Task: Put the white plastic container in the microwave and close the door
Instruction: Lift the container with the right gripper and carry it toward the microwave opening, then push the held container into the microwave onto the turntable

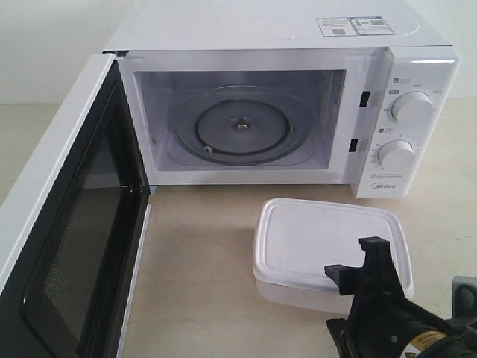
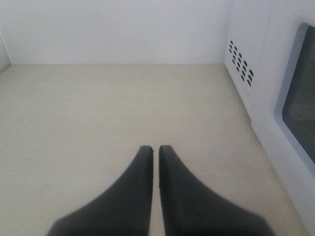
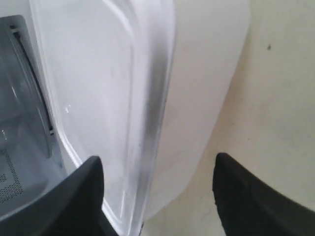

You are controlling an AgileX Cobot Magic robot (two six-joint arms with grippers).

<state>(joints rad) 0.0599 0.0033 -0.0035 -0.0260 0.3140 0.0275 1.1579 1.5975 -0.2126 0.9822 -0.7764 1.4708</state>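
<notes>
Near edge of white plastic container point(image 3: 118, 83) between wide-apart right jaws

Just ahead of the black right gripper point(image 1: 356, 259) sits the shallow translucent-white plastic container point(image 1: 320, 235), milky throughout. Beyond it, the boxy white microwave point(image 1: 261, 28) carries blue-and-white stickers point(image 1: 352, 25) and a grey-tinted glass turntable point(image 1: 238, 127). Its white door point(image 1: 41, 171) has a black inner frame point(image 1: 128, 142) and a dark, finely dotted mesh window point(image 1: 82, 224). Beside the black left gripper point(image 2: 155, 148), dark oval vent holes point(image 2: 240, 63) pattern the white casing; the tabletop point(image 2: 98, 113) is pale beige.
</notes>
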